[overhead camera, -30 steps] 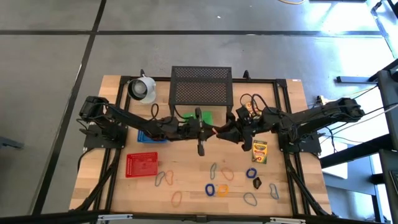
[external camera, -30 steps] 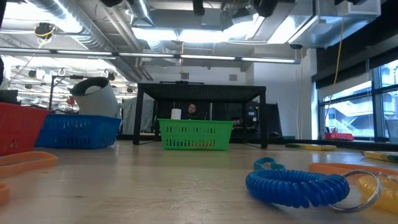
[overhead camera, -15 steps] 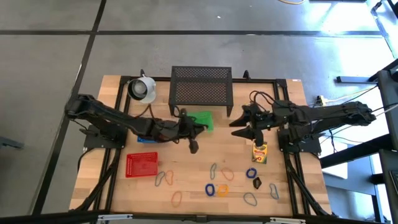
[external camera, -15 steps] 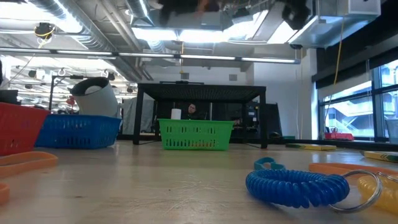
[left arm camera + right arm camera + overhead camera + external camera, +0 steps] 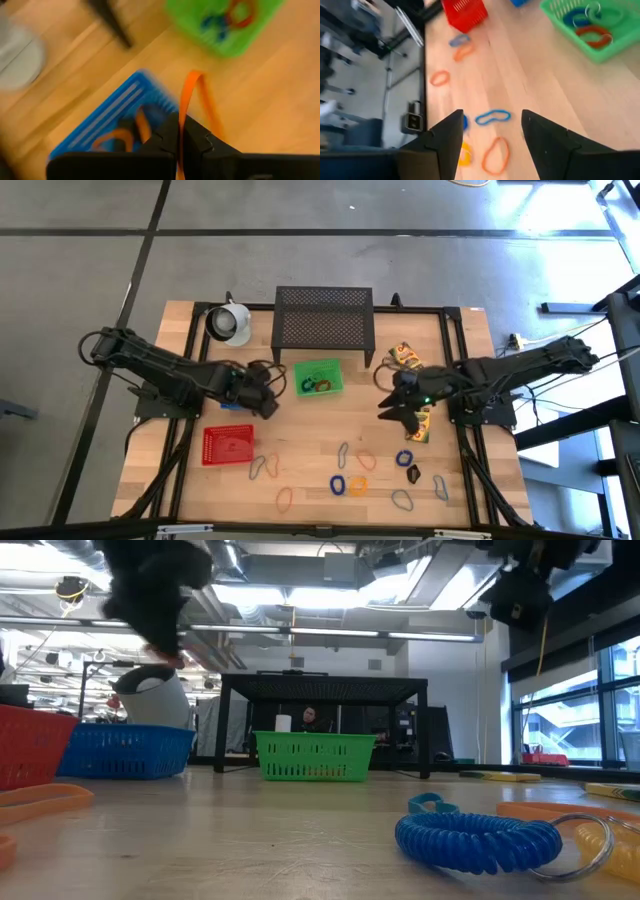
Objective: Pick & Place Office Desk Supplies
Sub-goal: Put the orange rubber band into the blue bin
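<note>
Currently: sorting of loose desk supplies into bins, partway.

Left gripper [image 5: 178, 145]: jaws shut on an orange band [image 5: 192, 107], now drawn back from the worktop centre to hang over the blue bin [image 5: 120, 117], at 9 o'clock from the green bin [image 5: 319, 376]. More orange loops already lie in the blue bin. Judged next: release there.

Right gripper [image 5: 398, 406]: jaws apart, empty. A second ago it met the left arm at the centre; it has since swung to 3 o'clock, beside the crayon box [image 5: 418, 427].

Green bin: holds blue and red-orange bands, some metal rings.

Remaining: loose bands [image 5: 344, 455] strewn along the 6 o'clock edge; second crayon box [image 5: 404, 356] at 2 o'clock. Red bin [image 5: 228, 444] at 8 o'clock.
</note>
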